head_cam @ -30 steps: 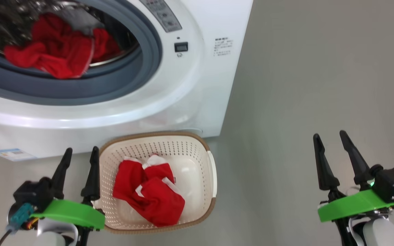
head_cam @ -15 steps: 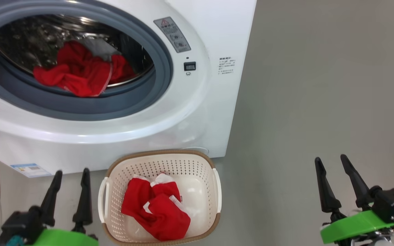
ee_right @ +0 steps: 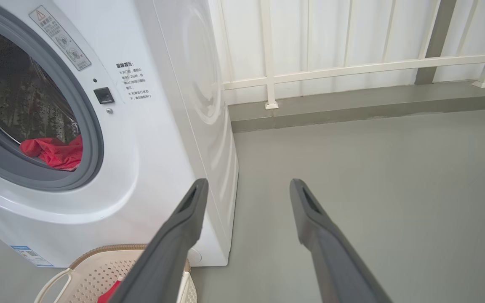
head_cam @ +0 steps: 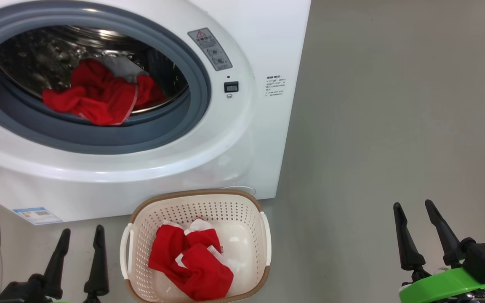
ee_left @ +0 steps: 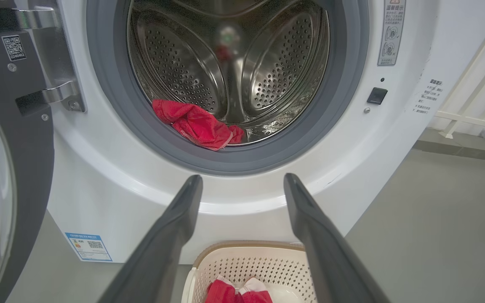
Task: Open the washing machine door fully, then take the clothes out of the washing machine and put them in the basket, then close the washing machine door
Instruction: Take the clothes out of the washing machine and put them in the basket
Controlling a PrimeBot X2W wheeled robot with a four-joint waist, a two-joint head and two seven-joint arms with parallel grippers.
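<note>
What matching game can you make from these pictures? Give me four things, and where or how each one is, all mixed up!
Things
1. washing machine door
2. basket
3. drum
4. left gripper

Places and states
A. on the floor, with some red clothes in it
B. jaws apart, holding nothing
C. swung wide open on its hinges
D. shiny steel, red clothes left inside

Pairs: 1-C, 2-A, 3-D, 4-B

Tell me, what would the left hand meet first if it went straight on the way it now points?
The left hand would probably meet the washing machine at the bottom of its opening: the grey gasket or the white front just under it. Depth is unclear.
</note>
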